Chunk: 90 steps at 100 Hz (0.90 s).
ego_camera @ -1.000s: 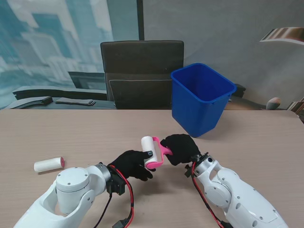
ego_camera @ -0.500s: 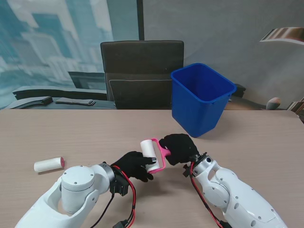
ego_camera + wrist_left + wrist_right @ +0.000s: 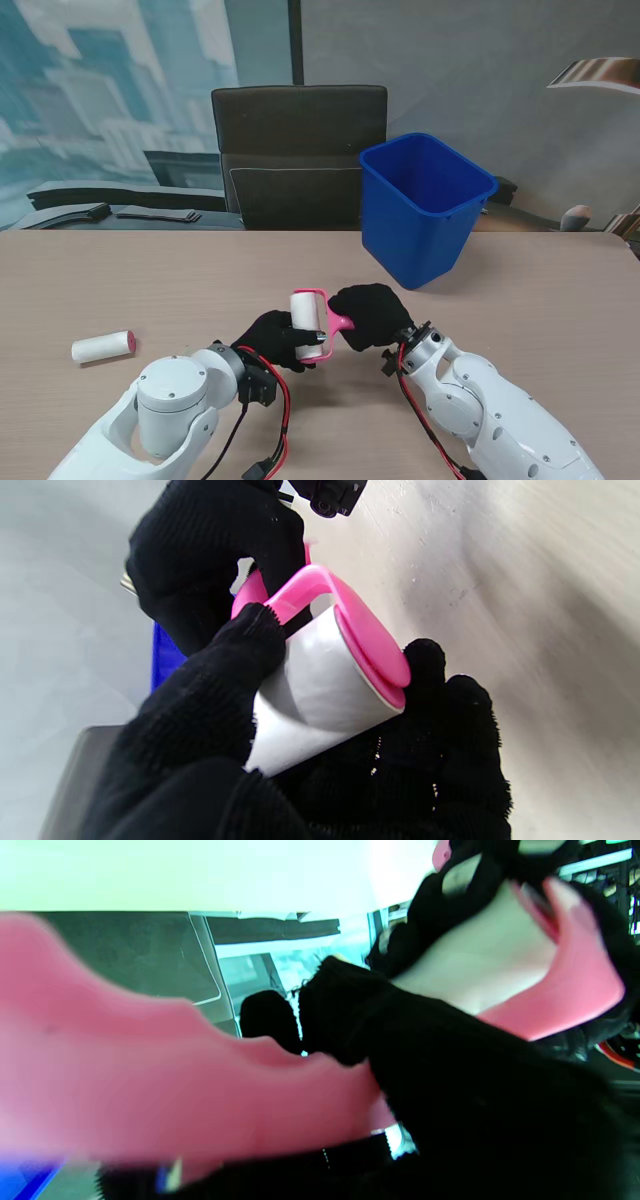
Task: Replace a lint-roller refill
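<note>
The pink lint roller (image 3: 335,322) is held above the table between both black-gloved hands. My right hand (image 3: 372,316) is shut on its pink handle (image 3: 165,1095). My left hand (image 3: 272,340) is shut on the white refill roll (image 3: 309,322) that sits on the roller. In the left wrist view its fingers (image 3: 220,690) wrap the white roll (image 3: 320,690) under the pink end cap (image 3: 372,650). A second white roll with a pink end (image 3: 103,346) lies on the table at the far left.
A blue bin (image 3: 424,208) stands on the table beyond my right hand. A dark office chair (image 3: 298,155) is pushed in behind the table's far edge. Red and black cables (image 3: 270,420) hang from my left wrist.
Both hands have turned the roller more upright. The left hand has closed further around the white roll.
</note>
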### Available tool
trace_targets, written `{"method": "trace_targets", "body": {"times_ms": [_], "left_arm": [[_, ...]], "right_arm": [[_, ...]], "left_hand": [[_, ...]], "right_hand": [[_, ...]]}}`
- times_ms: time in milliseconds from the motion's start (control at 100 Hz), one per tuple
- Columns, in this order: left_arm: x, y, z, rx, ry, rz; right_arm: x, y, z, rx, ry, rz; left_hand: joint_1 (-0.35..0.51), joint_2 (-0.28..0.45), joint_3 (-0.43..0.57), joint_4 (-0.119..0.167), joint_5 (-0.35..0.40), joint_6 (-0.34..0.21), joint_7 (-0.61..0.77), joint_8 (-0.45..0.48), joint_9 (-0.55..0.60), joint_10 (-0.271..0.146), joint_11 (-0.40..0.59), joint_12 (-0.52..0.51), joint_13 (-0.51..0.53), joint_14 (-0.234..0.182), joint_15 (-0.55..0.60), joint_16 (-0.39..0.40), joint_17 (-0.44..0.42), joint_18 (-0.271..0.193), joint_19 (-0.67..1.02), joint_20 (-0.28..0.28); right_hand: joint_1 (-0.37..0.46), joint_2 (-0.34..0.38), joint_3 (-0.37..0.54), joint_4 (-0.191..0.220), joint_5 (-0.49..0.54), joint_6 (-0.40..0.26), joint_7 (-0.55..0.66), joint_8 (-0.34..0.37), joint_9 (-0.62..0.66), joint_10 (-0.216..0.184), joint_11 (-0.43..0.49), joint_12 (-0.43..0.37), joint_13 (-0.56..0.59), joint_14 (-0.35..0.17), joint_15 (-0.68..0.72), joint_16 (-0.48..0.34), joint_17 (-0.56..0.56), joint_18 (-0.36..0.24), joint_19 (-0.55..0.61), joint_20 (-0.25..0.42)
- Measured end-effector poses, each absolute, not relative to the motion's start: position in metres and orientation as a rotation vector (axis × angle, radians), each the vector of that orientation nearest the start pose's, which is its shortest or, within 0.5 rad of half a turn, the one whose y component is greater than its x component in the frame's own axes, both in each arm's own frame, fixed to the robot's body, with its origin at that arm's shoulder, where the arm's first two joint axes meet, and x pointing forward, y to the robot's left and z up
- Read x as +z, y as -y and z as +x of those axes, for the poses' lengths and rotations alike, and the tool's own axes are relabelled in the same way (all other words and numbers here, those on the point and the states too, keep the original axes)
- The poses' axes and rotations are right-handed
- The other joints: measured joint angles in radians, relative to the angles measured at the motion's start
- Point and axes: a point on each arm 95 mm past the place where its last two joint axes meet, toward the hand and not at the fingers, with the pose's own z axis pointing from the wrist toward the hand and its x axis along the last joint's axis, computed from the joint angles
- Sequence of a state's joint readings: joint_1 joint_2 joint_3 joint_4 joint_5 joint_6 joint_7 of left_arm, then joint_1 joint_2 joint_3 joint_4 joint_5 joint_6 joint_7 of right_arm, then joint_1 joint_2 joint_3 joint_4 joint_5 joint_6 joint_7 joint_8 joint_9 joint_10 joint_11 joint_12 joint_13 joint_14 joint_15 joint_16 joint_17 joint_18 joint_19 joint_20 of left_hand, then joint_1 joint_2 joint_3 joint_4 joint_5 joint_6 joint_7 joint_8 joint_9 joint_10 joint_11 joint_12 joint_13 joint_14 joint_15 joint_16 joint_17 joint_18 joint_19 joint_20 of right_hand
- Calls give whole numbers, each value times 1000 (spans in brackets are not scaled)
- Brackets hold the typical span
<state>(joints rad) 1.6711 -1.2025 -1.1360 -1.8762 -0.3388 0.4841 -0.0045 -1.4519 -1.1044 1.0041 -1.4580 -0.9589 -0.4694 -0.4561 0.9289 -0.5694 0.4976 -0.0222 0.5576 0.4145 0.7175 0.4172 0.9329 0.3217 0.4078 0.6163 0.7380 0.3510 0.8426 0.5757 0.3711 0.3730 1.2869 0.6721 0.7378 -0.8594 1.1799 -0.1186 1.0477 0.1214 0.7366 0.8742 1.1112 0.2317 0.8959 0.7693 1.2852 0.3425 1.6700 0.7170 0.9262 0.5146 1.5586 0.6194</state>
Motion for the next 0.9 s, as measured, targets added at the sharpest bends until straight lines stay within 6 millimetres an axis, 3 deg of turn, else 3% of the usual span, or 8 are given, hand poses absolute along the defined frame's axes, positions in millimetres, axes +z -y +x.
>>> {"method": "trace_targets", "body": {"times_ms": [70, 90, 140, 200, 330, 410, 510, 900], "left_arm": [[-310, 94, 342, -1861, -780, -2767], [-309, 94, 342, -1874, -806, -2732], [-307, 93, 344, -1906, -868, -2639], [-306, 93, 346, -1949, -953, -2505], [-307, 89, 351, -1999, -1074, -2334], [-307, 86, 353, -1994, -1135, -2286], [-307, 81, 355, -1988, -1222, -2164], [-308, 74, 351, -2022, -1439, -2120]], "right_arm": [[-321, -68, 383, 2130, -1511, 809], [-321, -66, 383, 2118, -1525, 815], [-322, -63, 383, 2094, -1551, 833], [-323, -59, 381, 2086, -1555, 858], [-320, -52, 379, 2105, -1541, 945], [-318, -50, 377, 2113, -1561, 961], [-315, -46, 375, 2132, -1559, 951], [-301, -38, 377, 2159, -1512, 869]], "left_hand": [[4, 0, -10, -2, 0, -9, 10, -9, 0, 0, 0, 12, 0, 0, 7, 10, 0, 0, 4, 0], [6, 0, -16, -2, 0, -16, 13, -9, 0, 0, 0, 17, 0, 0, 11, 12, 0, 0, 7, 0], [8, 0, -26, -2, 0, -30, 21, -12, 0, 0, 5, 28, 0, 1, 24, 22, 0, 2, 14, 0], [8, 0, -33, -2, 0, -39, 21, -14, 0, 0, 6, 40, 0, 1, 33, 25, 0, 2, 17, 0], [11, 0, -34, -2, 1, -60, 20, -20, 0, 0, -2, 90, 0, 1, 42, 53, 1, 3, 19, 3], [11, 0, -34, -2, 1, -64, 14, -20, 0, 0, -12, 111, 0, 1, 43, 64, 0, 3, 20, 3], [19, 0, -40, -2, 1, -65, -2, -21, 0, 0, -15, 134, 0, 2, 45, 77, -3, 4, 23, 4], [19, 0, -40, -2, 18, -76, -47, -21, 0, 0, -16, 158, 0, 7, 56, 91, -4, 12, 28, 5]], "right_hand": [[-1, 144, -143, 56, -114, -1, 80, -210, -88, 0, -49, -56, -54, 55, -99, -36, -100, 16, -98, 1], [-24, 153, -167, 68, -151, -4, 104, -252, -117, -1, -61, -74, -87, 83, -239, -61, -139, 48, -140, -1], [-48, 229, -215, 66, -236, -34, 124, -309, -178, -15, -83, -103, -120, 169, -582, -99, -210, 220, -223, -13], [-81, 260, -303, 65, -294, -51, 114, -343, -238, -14, -109, -139, -170, 182, -729, -113, -279, 223, -267, -13], [-213, 402, -452, 65, -307, -35, -219, -214, -333, -8, -165, -212, -302, 175, -993, -181, -384, 193, -313, -12], [-249, 402, -518, 65, -332, -22, -304, -203, -380, -5, -197, -224, -360, 172, -1066, -207, -441, 169, -348, -12], [-281, 431, -585, 65, -368, -8, -351, -203, -419, -5, -233, -240, -426, 156, -1127, -231, -499, 118, -389, -15], [-281, 465, -628, 65, -438, 0, -392, -217, -508, -5, -269, -270, -526, 155, -1198, -270, -597, 118, -459, -60]]}}
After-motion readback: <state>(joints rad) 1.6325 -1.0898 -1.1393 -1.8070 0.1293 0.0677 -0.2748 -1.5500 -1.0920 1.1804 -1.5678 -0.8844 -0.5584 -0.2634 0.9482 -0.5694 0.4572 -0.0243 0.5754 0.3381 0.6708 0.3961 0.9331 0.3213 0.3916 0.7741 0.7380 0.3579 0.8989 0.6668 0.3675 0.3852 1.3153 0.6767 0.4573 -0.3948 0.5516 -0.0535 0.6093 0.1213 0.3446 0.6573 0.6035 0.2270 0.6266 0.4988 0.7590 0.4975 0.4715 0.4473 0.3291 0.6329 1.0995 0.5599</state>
